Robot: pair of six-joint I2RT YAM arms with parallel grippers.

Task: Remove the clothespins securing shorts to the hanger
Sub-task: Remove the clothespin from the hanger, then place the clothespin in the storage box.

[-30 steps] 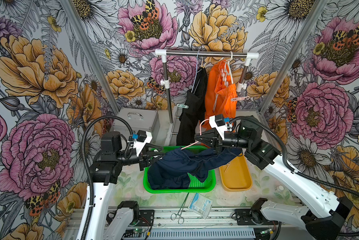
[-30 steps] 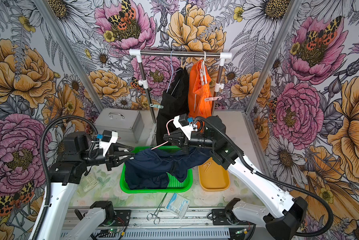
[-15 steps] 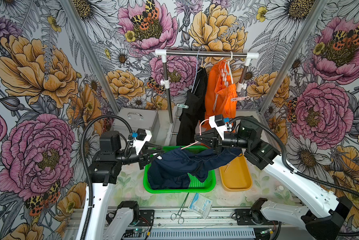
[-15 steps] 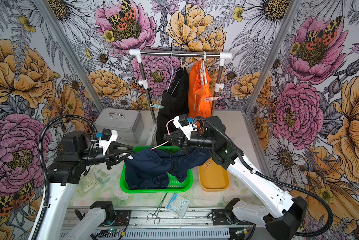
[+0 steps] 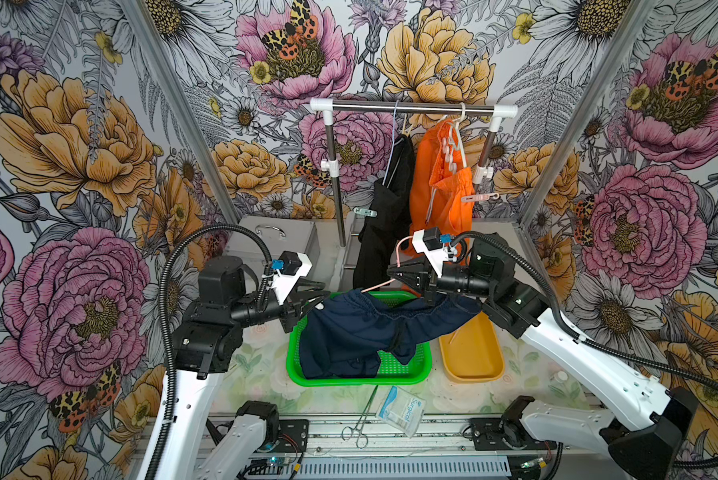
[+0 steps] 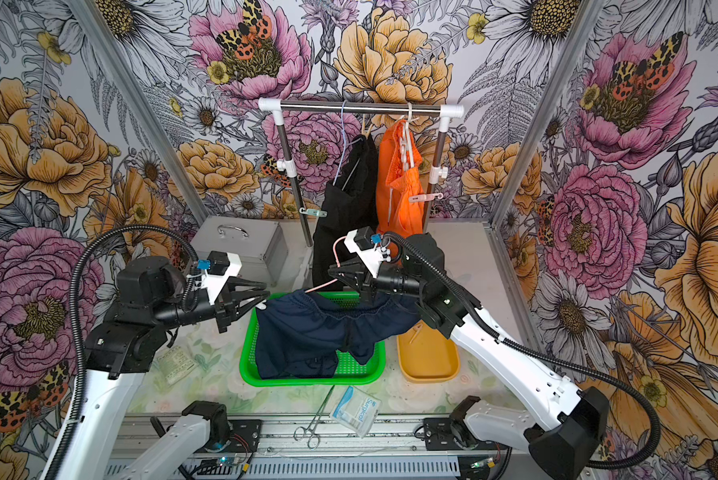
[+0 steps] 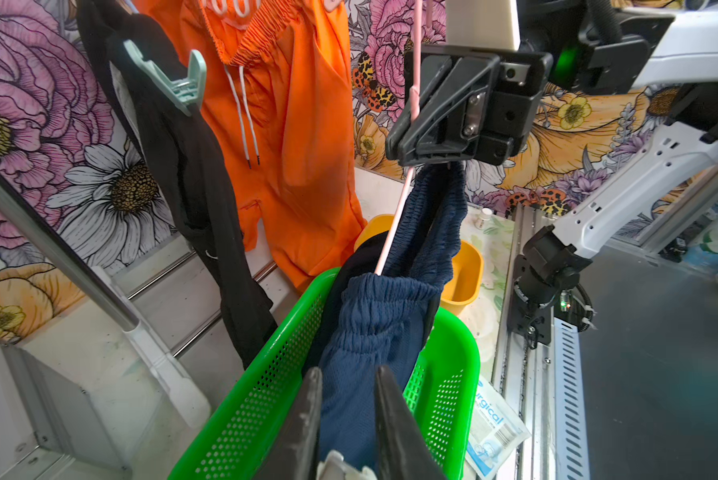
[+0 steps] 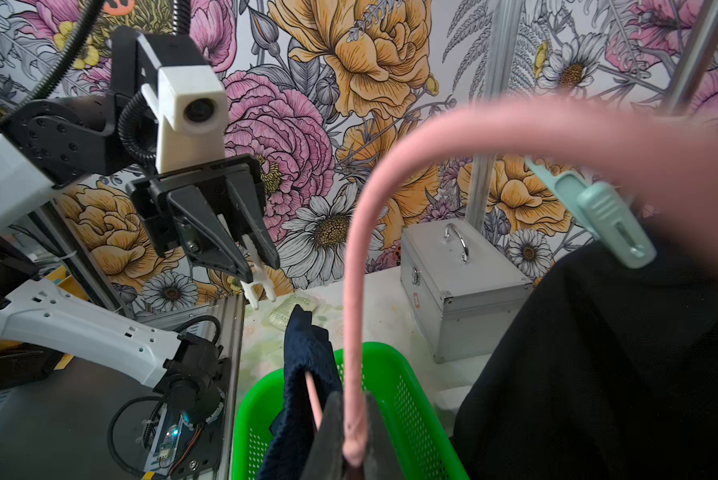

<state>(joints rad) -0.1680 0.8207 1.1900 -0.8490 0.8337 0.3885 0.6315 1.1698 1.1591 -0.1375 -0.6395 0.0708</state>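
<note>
Navy shorts [image 5: 361, 328] drape over a pink hanger [image 5: 376, 286] and sag into the green basket [image 5: 415, 374]. My right gripper [image 8: 351, 415] is shut on the hanger's wire. My left gripper [image 5: 324, 291] is shut on a white clothespin [image 8: 257, 270], which sticks out of the jaws just clear of the shorts' left end [image 8: 303, 345]. On the rail hang black shorts [image 5: 384, 216] with a teal clothespin [image 5: 365, 212]. Beside them hang orange shorts [image 5: 440, 187] with a pink clothespin [image 5: 480, 197] and white ones [image 5: 448, 141].
A yellow tray [image 5: 473, 365] right of the basket holds a pale clothespin [image 6: 415, 332]. Steel forceps [image 5: 361, 424] and a surgical packet [image 5: 401, 409] lie at the front edge. A metal case [image 5: 274, 241] stands behind my left arm, next to the rack post [image 5: 336, 199].
My left jaws have narrowed a little around the white clothespin. The right gripper, the hanger and the navy shorts have stayed where they were.
</note>
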